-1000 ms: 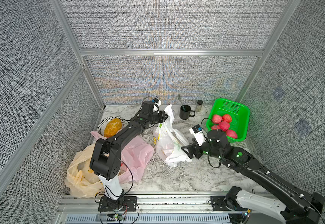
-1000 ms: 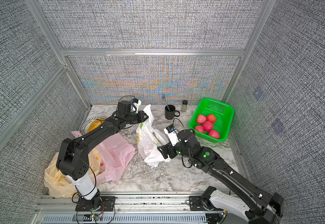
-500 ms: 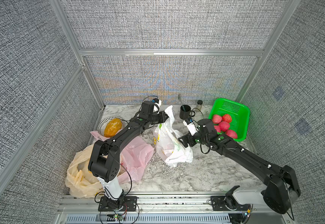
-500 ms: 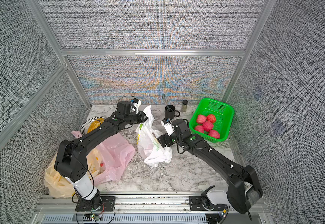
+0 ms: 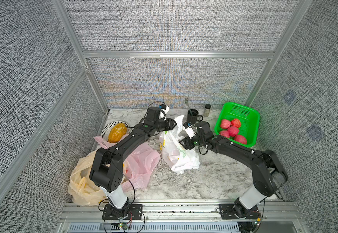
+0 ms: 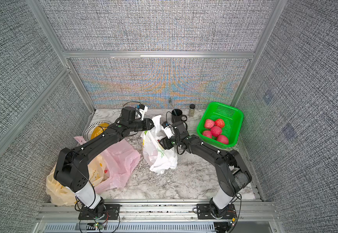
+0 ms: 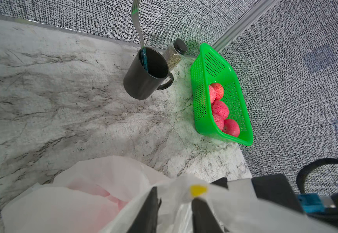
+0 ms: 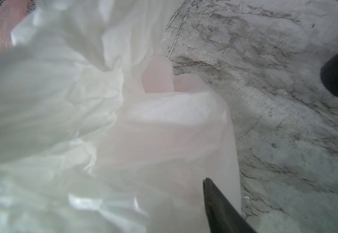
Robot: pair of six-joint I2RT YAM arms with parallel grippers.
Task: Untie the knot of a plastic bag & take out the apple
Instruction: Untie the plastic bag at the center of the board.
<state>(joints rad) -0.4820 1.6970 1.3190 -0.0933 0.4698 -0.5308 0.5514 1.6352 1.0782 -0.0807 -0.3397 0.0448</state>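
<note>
The white plastic bag (image 5: 176, 149) (image 6: 158, 155) stands mid-table with its top gaping, and no knot shows. A pink-red shape (image 8: 158, 80), the apple, glows through the film inside. My left gripper (image 5: 172, 126) (image 7: 175, 193) is at the bag's back upper flap. Its fingers are apart, with loose film draped between them. My right gripper (image 5: 181, 141) (image 6: 160, 142) presses into the bag's right side near the mouth. In the right wrist view only one finger (image 8: 218, 205) shows, lying against the bag's outside. The other finger is hidden by plastic.
A green basket (image 5: 250, 119) with several red apples (image 5: 232, 131) sits back right. A black mug (image 5: 192, 119) holding a fork and a spice jar (image 5: 207, 110) stand just behind the bag. At left are a plate (image 5: 105, 129), a pink bag (image 5: 143, 163) and a yellow bag (image 5: 81, 181).
The right arm swung back and in from the bag's lower right to its upper right side, and its jaws narrowed. The left jaws, shut on the flap before, have come apart.
</note>
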